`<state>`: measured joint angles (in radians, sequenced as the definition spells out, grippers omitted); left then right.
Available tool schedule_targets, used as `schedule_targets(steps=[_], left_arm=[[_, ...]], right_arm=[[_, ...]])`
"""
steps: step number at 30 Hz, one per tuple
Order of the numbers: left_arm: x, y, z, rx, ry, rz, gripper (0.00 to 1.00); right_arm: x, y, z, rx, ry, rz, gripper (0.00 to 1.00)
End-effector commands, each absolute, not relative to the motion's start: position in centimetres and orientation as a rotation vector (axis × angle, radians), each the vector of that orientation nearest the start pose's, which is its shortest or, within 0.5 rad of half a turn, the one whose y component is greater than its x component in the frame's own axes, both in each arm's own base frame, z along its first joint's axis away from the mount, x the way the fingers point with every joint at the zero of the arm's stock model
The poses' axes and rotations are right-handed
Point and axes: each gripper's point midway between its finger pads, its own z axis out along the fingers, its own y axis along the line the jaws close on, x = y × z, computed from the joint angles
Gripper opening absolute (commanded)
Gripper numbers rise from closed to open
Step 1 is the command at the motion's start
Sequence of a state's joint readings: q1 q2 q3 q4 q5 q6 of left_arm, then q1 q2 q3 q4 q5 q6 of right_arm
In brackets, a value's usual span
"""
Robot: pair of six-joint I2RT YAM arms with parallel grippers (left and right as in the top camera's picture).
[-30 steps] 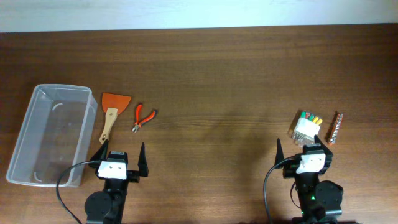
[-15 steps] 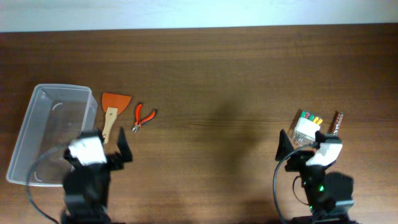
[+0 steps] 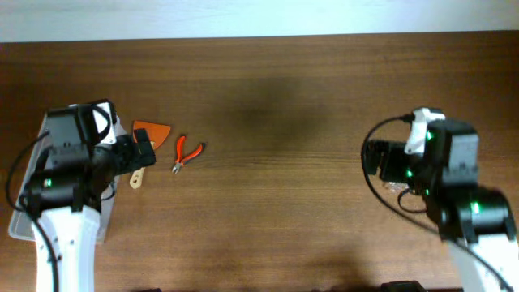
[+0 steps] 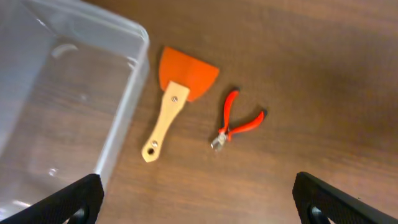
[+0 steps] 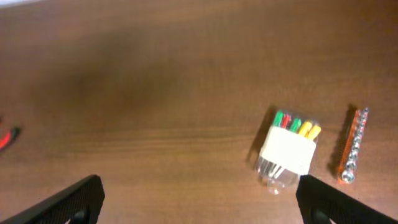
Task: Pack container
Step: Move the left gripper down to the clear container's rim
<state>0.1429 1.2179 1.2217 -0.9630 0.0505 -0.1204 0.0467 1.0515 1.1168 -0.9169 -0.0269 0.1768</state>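
dark wooden table [image 3: 292, 97], pale wall [image 3: 259, 18] behind

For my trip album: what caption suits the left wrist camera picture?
Open left gripper hovers above an orange scraper, red pliers and the clear container on a wooden table.

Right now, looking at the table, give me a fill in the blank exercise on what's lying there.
1. The container is made of clear ____.
2. The scraper, which lies between the container and the pliers, has an ____ blade.
3. In the right wrist view, the packet of coloured pieces lies to the ____ of the metal strip.
Missing words: plastic; orange; left.
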Motion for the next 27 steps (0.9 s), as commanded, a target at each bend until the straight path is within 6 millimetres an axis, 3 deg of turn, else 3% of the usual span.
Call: schedule_targets(steps=[1,4,10,15,23,27], left_arm=[[31.2,2.8,21.9,-0.340,2.535,-0.134,0.99],[30.1,2.9,21.6,-0.441,2.557,-0.150,0.99],[24.5,6.6,21.4,-1.135,2.535,-0.102,1.00],[21.0,10.4,21.3,-1.572,2.350,-0.062,0.99],[16.5,17.8,21.6,-2.001,1.940,0.041,0.99],[14.6,19.7,21.0,-2.087,1.887,0.159,0.99]], right_arm=[[29.7,1.9,22.8,0.132,2.487,0.129,0.99],[29.6,1.9,22.2,0.128,2.529,0.122,0.99],[29.7,1.9,22.6,0.074,2.519,0.106,0.99],[29.7,1.9,22.5,0.067,2.522,0.103,0.99],[29.2,1.8,22.1,0.035,2.549,0.090,0.99],[29.1,1.8,22.0,0.036,2.556,0.090,0.99]])
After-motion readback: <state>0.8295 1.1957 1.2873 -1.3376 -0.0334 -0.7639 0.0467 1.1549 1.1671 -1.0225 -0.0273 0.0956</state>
